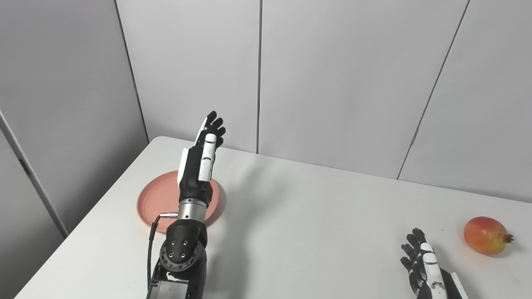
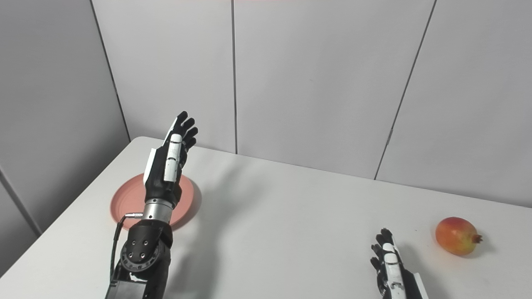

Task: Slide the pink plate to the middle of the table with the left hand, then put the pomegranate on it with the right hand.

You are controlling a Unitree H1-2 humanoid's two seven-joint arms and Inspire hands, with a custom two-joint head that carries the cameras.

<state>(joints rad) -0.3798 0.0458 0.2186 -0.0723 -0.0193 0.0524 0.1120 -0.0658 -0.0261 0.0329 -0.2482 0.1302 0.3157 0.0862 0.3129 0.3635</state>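
Note:
The pink plate (image 1: 156, 199) lies flat on the white table (image 1: 299, 216) near its left edge. My left hand (image 1: 202, 160) is raised above the plate's right part, open, fingers stretched upward and apart, holding nothing; the wrist and forearm hide part of the plate. The pomegranate (image 1: 486, 235), red-orange with its crown pointing right, rests on the table at the far right. My right hand (image 1: 422, 263) sits low at the bottom right, open and empty, a short way left of and nearer than the fruit.
Grey wall panels (image 1: 332, 83) stand behind the table's far edge. The left table edge runs diagonally just left of the plate. The left arm casts a long shadow (image 1: 245, 195) across the table's middle.

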